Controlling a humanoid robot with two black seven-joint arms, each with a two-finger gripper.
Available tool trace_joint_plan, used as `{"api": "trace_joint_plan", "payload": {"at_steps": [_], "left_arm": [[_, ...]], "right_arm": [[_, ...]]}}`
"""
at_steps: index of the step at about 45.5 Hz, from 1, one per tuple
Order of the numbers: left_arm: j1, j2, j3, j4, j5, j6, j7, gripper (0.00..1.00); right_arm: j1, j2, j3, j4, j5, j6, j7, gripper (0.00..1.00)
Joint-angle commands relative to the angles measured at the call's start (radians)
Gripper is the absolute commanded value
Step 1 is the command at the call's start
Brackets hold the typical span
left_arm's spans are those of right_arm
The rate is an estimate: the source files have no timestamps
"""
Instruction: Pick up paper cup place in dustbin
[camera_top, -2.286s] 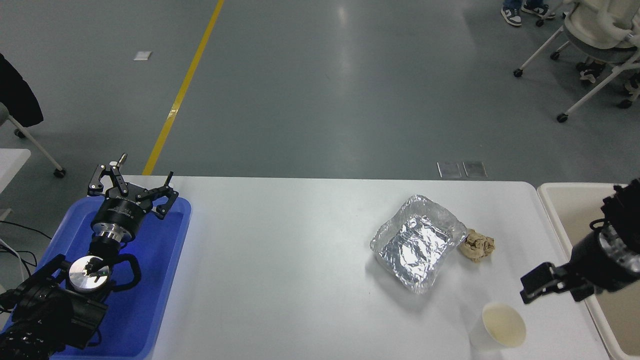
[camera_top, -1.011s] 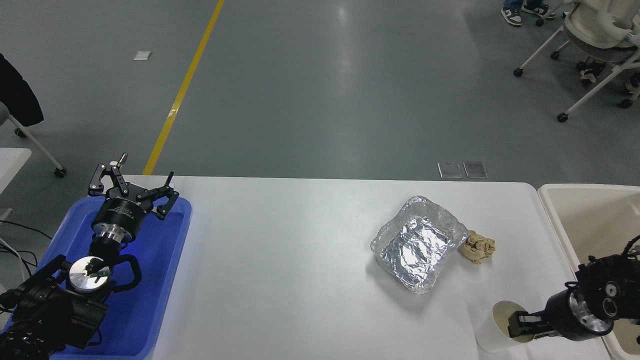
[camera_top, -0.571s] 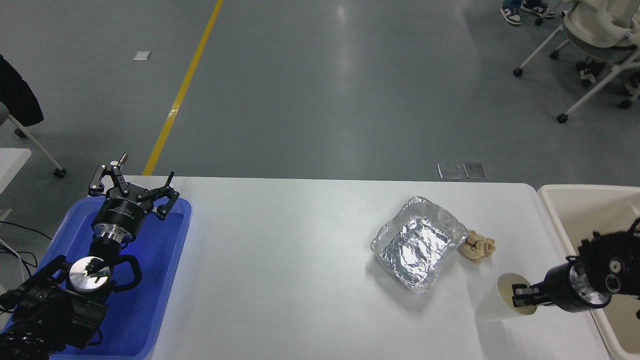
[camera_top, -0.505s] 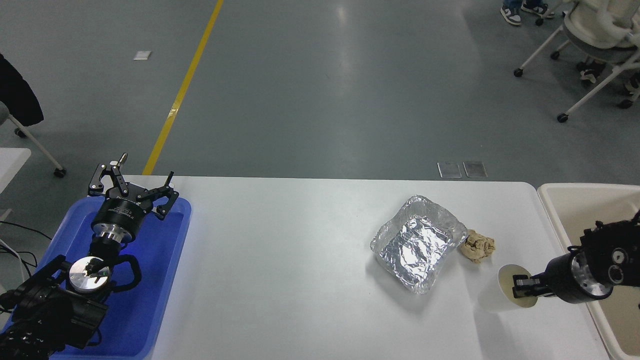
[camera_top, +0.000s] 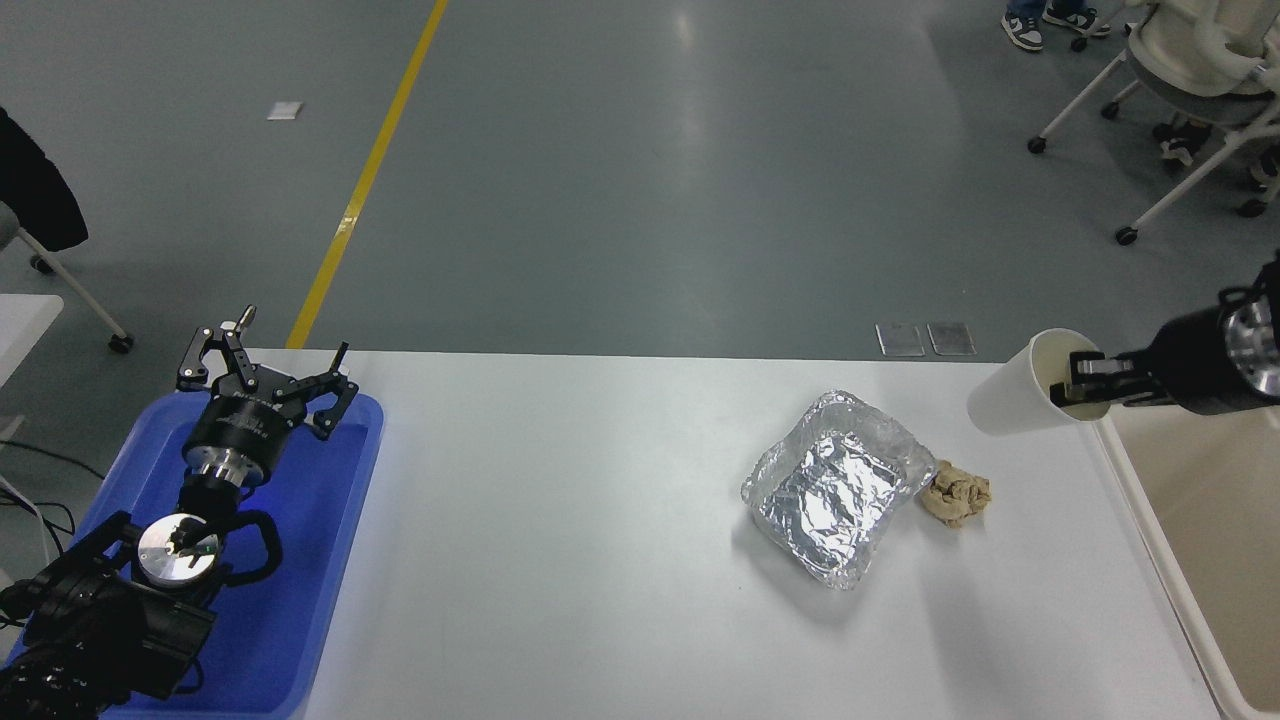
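Note:
The white paper cup (camera_top: 1012, 398) hangs in the air on its side, mouth towards the right, above the table's far right corner. My right gripper (camera_top: 1085, 388) is shut on the cup's rim, with one finger inside the mouth. The beige dustbin (camera_top: 1190, 520) stands just right of the table; the cup is over the table beside the bin's left rim. My left gripper (camera_top: 262, 378) is open and parked over the blue tray at the lower left.
A crinkled silver foil tray (camera_top: 835, 485) lies on the white table (camera_top: 600, 520), with a crumpled brown paper wad (camera_top: 956, 492) at its right. A blue plastic tray (camera_top: 300, 560) sits at the left. Office chairs stand on the floor at the top right.
My right gripper closed on the cup's rim at the table's front right, then lifted it up and away towards the far right corner. The left arm has not moved.

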Motion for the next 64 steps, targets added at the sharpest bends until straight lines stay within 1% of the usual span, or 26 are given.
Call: {"api": "trace_joint_plan", "payload": {"at_steps": [1,8,17,24,26,30,39,48,55,58,64], "left_arm": [[0.0,0.0,0.0,0.0,0.001,0.0,0.0,1.0],[0.0,0.0,-0.001,0.001,0.001,0.0,0.0,1.0],[0.0,0.0,0.0,0.0,-0.001,0.001,0.0,1.0],[0.0,-0.001,-0.001,0.0,-0.001,0.001,-0.002,1.0],[0.0,0.0,0.0,0.001,-0.001,0.001,0.0,1.0],[-0.001,0.0,-0.001,0.0,-0.001,0.001,0.0,1.0],[-0.001,0.0,-0.001,0.001,-0.001,0.001,0.0,1.0],[0.0,0.0,0.0,0.0,0.001,0.001,0.0,1.0],[-0.001,0.0,-0.001,0.0,0.001,0.0,0.0,1.0],[-0.001,0.0,0.0,0.0,-0.001,0.001,0.0,1.0],[0.0,0.0,0.0,0.001,-0.001,0.0,0.0,1.0]], "right_arm": [[0.087,-0.086,0.068,-0.006,0.001,0.094,-0.007,0.0],[0.09,-0.12,0.076,-0.006,0.001,0.108,-0.007,0.0],[0.081,-0.126,0.076,-0.009,-0.001,0.11,-0.009,0.0],[0.052,-0.128,0.079,-0.1,0.007,0.084,-0.009,0.0],[0.025,-0.126,0.081,-0.153,0.033,0.062,-0.009,0.0],[-0.062,-0.1,0.081,-0.294,0.123,0.01,-0.009,0.0],[-0.338,0.033,0.079,-0.642,0.275,-0.111,-0.012,0.0],[-0.57,0.145,0.078,-0.939,0.43,-0.171,-0.018,0.0],[-0.718,0.226,0.079,-1.121,0.511,-0.212,-0.049,0.0],[-0.777,0.259,0.078,-1.176,0.542,-0.245,-0.07,0.0],[-0.88,0.303,0.079,-1.214,0.582,-0.329,-0.127,0.0]]}}
